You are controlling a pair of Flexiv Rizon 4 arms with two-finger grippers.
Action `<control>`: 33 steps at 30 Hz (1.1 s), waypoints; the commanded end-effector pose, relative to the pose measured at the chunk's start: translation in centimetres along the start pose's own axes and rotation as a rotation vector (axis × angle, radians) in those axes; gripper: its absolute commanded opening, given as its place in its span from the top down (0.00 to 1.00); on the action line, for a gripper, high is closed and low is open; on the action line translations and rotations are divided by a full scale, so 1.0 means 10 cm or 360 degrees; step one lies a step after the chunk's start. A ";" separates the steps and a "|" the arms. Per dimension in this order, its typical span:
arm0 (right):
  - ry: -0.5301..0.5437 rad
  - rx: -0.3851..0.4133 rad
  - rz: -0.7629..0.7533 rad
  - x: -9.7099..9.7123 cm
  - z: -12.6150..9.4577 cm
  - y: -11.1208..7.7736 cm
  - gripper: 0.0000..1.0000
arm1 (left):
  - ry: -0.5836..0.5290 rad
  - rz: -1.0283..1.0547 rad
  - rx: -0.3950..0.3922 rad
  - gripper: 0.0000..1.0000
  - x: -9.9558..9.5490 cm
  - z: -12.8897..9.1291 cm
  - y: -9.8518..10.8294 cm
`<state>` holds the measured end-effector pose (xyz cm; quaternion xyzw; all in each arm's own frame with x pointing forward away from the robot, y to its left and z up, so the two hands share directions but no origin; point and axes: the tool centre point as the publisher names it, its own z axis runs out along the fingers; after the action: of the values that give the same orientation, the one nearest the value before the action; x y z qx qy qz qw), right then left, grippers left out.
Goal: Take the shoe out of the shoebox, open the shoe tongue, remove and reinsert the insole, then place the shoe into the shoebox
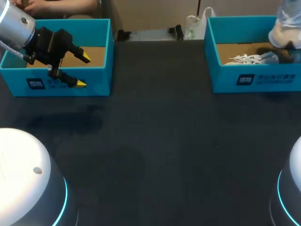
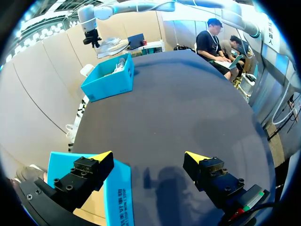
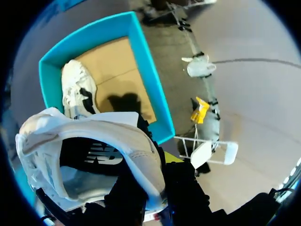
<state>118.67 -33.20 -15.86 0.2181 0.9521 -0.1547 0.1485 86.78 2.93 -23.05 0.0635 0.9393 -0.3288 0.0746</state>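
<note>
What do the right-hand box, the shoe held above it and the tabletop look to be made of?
Box: probably cardboard, with matte turquoise walls and a bare brown floor.
Shoe: white upper, smooth with a faint sheen, likely leather or a synthetic; the dark lining looks like fabric.
Table: dark, matte, no glare; cloth or a mat, cannot tell which.

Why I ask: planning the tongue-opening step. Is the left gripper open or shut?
Open. The left gripper has its yellow tips wide apart with nothing between them, one above a shoebox wall.
</note>
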 end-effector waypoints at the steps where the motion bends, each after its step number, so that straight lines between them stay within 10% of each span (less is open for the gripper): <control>1: 0.0071 0.0173 0.0729 -0.09 -0.03 -0.05 1.00 | 0.0003 -0.0001 -0.0007 0.00 0.00 0.00 -0.01; 19: 0.0044 0.0246 0.1888 0.12 -0.03 -0.27 1.00 | 0.0003 -0.0001 -0.0007 0.00 0.00 0.00 -0.01; 33: 0.0080 0.0286 0.1924 0.15 -0.03 -0.28 1.00 | 0.0003 -0.0001 -0.0007 0.00 0.00 0.00 -0.01</control>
<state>115.47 -34.91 -15.78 0.6997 0.6829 -0.1204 0.1719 86.78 2.93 -23.05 0.0635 0.9393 -0.3288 0.0746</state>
